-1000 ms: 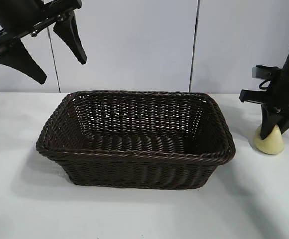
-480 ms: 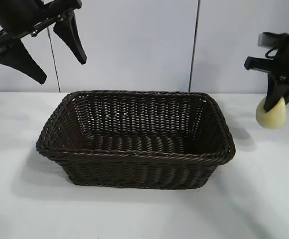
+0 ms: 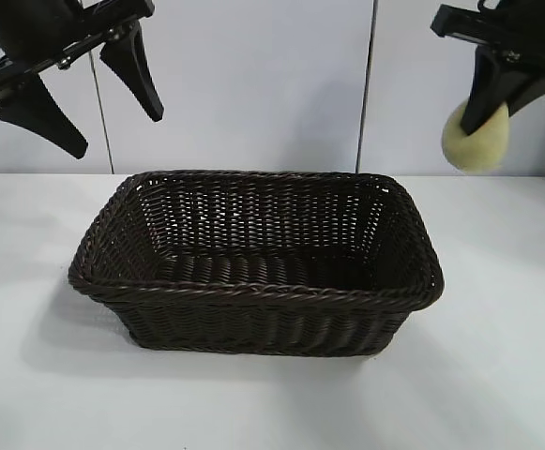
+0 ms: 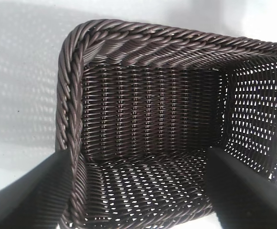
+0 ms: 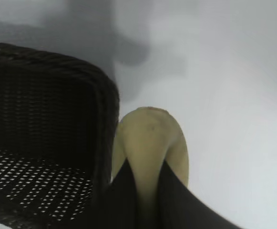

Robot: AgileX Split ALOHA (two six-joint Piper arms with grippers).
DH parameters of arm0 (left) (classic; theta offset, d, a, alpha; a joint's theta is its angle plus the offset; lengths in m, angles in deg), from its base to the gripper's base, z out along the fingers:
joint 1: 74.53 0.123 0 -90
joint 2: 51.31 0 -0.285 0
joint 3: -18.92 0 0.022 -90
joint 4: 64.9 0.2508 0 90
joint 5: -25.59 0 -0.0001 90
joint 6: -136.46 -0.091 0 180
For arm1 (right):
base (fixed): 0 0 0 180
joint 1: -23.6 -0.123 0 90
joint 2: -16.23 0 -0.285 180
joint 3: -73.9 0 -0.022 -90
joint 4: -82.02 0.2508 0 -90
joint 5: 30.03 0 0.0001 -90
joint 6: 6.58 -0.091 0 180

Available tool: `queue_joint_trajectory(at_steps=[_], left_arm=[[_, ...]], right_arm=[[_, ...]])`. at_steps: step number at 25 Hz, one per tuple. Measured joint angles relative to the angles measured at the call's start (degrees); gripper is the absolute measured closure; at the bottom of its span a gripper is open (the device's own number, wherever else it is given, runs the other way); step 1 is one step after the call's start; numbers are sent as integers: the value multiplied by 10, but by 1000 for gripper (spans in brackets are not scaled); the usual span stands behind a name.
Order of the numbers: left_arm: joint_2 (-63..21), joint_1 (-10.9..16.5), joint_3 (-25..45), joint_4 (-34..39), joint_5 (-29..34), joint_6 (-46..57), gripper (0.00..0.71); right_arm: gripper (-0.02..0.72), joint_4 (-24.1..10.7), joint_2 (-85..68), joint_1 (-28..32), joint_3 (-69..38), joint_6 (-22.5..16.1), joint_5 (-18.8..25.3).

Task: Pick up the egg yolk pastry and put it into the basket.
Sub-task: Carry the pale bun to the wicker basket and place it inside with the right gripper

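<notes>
The pale yellow egg yolk pastry (image 3: 478,141) hangs in the air at the upper right, pinched between the black fingers of my right gripper (image 3: 483,112). It is above and to the right of the basket's right end. In the right wrist view the pastry (image 5: 150,138) bulges past both fingertips, beside the basket's corner (image 5: 100,95). The dark brown wicker basket (image 3: 253,295) stands in the middle of the white table and holds nothing. My left gripper (image 3: 80,98) hovers open high at the upper left, above the basket's left end (image 4: 71,95).
White table (image 3: 497,375) all round the basket, with a pale wall and a dark vertical seam (image 3: 366,89) behind. The basket's woven bottom (image 4: 148,186) shows bare through the left wrist view.
My right gripper has lifted the pastry off the table, rising steadily and drifting left toward the basket. The left arm has not moved.
</notes>
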Motion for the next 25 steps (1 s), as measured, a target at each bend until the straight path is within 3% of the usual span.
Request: queue_joint_trajectory(at_steps=[12,25], left_arm=[[0,0,0,0,2,0,149],[0,0,0,0,6,0,149]], right_arm=[[661,3,15,-121,0,-44,-50],[646,13,119,-131,-1,-52,-93]])
